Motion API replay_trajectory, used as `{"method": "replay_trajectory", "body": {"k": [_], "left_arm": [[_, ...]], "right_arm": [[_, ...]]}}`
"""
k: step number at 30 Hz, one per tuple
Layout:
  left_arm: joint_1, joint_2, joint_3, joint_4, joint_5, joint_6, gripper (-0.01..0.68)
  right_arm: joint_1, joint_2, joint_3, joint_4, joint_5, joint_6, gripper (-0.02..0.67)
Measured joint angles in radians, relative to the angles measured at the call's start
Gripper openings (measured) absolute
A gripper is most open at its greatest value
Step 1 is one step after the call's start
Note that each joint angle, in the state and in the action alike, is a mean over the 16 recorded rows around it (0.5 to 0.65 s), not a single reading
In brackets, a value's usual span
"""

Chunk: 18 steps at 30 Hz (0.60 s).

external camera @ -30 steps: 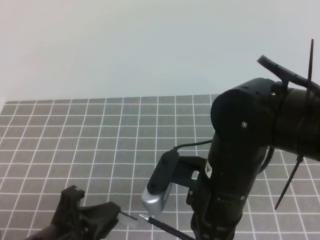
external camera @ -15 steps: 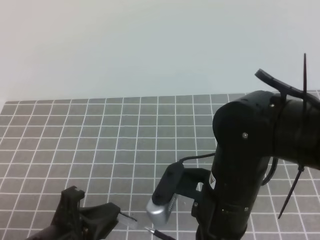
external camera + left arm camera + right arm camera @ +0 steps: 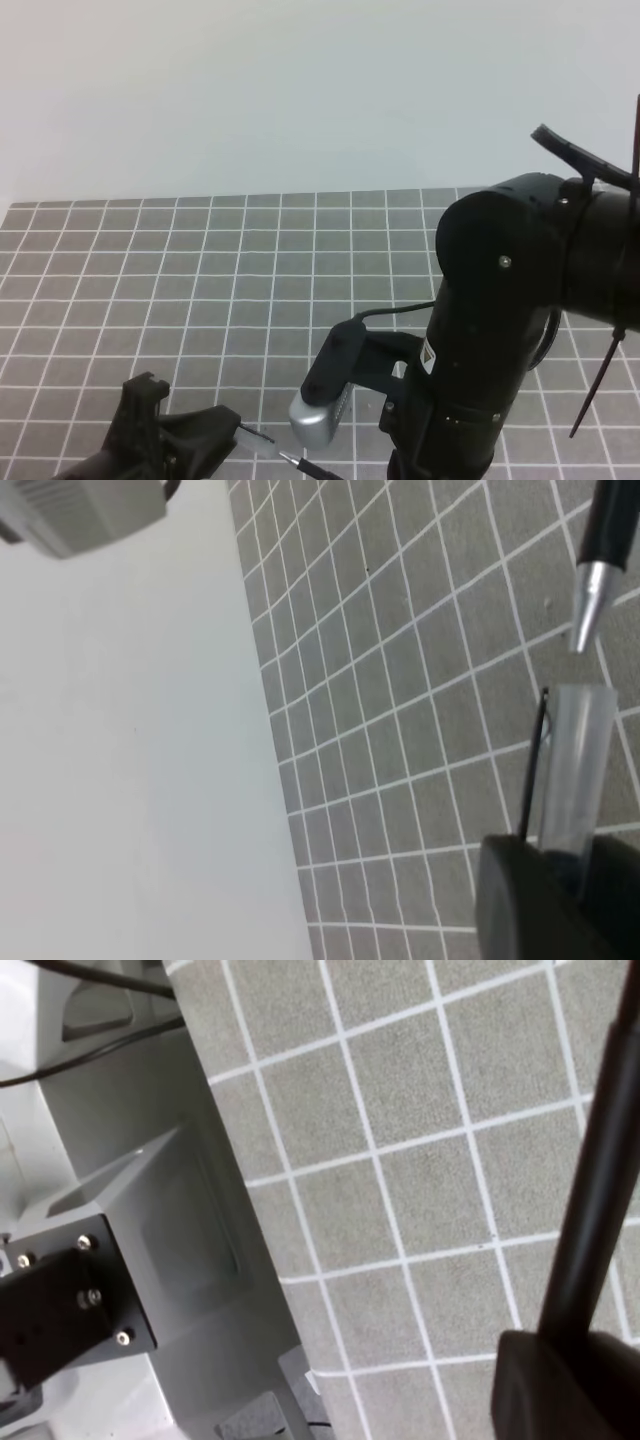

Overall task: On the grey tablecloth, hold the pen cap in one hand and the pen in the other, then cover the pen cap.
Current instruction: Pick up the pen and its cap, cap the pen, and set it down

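Note:
On the grey tablecloth (image 3: 200,280), my left gripper (image 3: 226,430) at the bottom left is shut on the pen cap (image 3: 256,440), a clear little tube with a thin black clip. In the left wrist view the pen cap (image 3: 577,770) sticks out from the fingers (image 3: 520,900) with its open mouth facing the pen (image 3: 604,550). The silvery tip stops just short of that mouth, slightly off to one side. The pen (image 3: 300,462) is black and is only partly visible at the frame's top right corner. My right gripper (image 3: 575,1360) is shut on the pen (image 3: 600,1180).
The bulky black right arm (image 3: 500,330) fills the lower right, with its silver wrist camera (image 3: 322,418) hanging just above the pen tip. A pale bare surface (image 3: 300,90) lies beyond the cloth's far edge. Grey hardware (image 3: 110,1250) stands at the cloth's edge.
The right arm has shifted lower and its upper part to the right, carrying the pen tip down to the cap's level. The left gripper and cap have stayed put.

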Motion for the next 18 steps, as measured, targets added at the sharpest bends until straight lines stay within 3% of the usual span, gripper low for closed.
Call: {"method": "replay_trajectory", "body": {"k": [18], "left_arm": [[0.000, -0.001, 0.000, 0.002, 0.002, 0.004, 0.064]], "right_arm": [[0.000, 0.016, -0.011, -0.021, 0.000, 0.035, -0.004]]}}
